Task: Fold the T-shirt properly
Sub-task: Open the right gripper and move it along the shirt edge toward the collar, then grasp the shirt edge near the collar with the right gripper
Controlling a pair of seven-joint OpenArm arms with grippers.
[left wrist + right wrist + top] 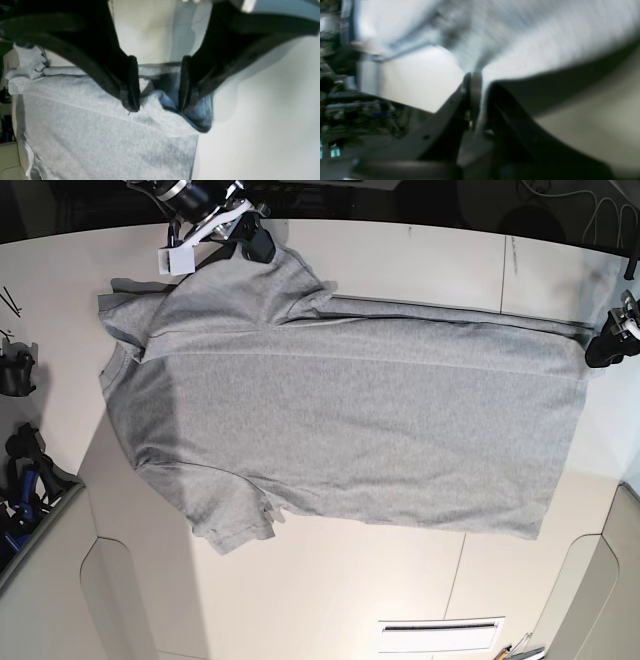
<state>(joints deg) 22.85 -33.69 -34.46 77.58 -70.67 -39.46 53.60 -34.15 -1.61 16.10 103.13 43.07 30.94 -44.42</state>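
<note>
The light grey T-shirt [350, 430] lies spread flat on the white table [400, 270], neck to the left and hem to the right, plain side up. My right gripper [258, 248] is at the shirt's far sleeve. The blurred right wrist view shows this gripper [473, 77] shut on a pinch of the T-shirt [532, 37]. At the hem's far corner is my left gripper [603, 348]. Seen from the left wrist, it [160, 100] stands open, the black fingers [132, 85] straddling a bunched corner of the T-shirt [100, 140].
Black fixtures [15, 370] and blue-black tools [20, 480] sit off the table's left edge. A slotted vent [440, 635] lies near the front edge. Cables [600, 210] hang at the back right. Bare white table surrounds the shirt in front.
</note>
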